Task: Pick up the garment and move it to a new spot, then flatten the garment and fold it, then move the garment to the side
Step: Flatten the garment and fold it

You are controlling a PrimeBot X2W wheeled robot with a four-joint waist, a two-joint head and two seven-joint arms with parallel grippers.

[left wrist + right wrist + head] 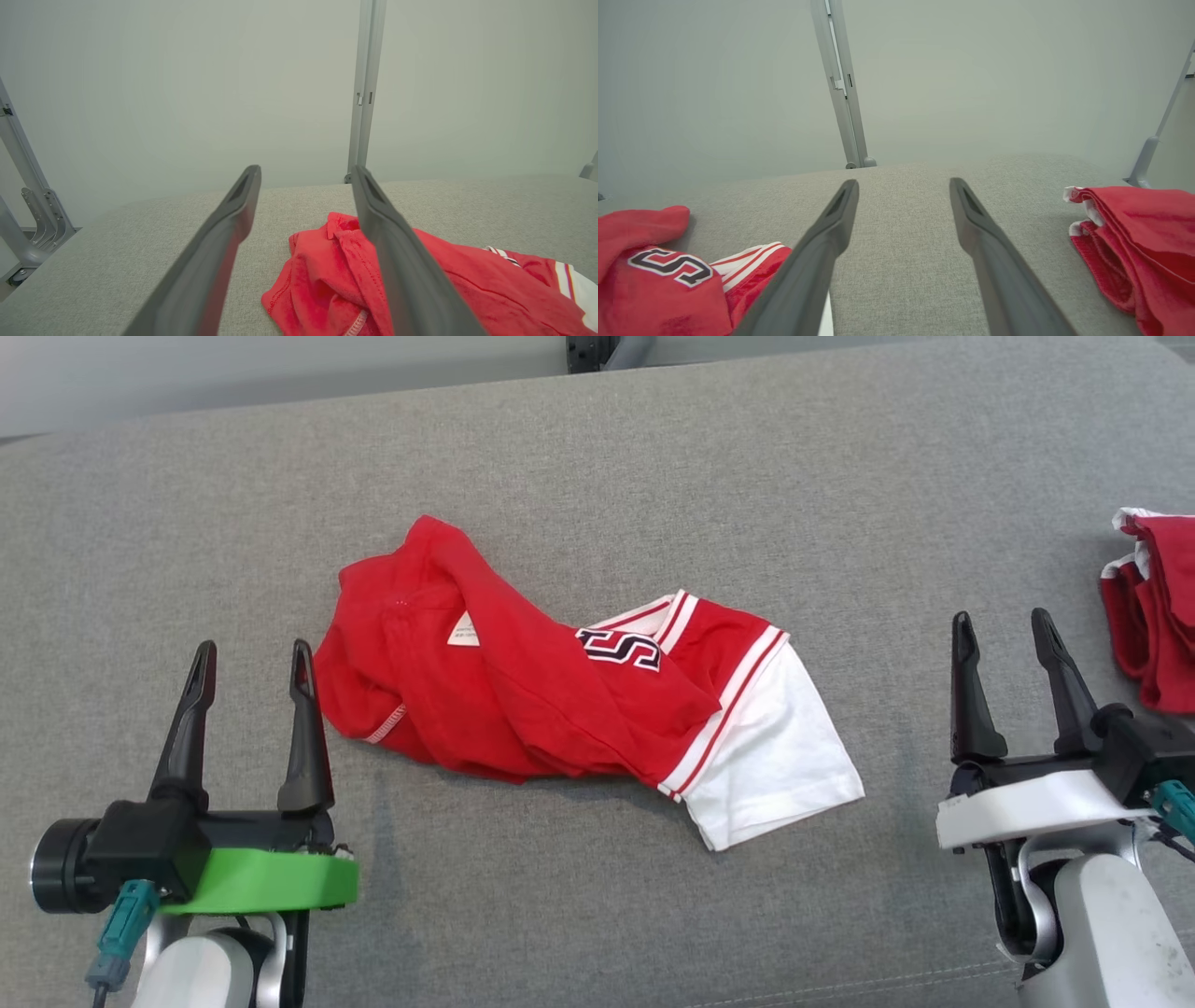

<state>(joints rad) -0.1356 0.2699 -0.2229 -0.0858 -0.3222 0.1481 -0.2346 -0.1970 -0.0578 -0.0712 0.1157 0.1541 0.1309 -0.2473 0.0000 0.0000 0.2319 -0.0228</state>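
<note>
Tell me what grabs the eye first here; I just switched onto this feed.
A crumpled red and white garment lies in the middle of the grey cushion, a dark S showing. The left gripper and right gripper flank it, both open and empty. A second red garment sits at the right edge.

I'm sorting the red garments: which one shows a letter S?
The crumpled shirt in the middle, which also has a white sleeve. The red pile at the far right shows no letter.
</note>
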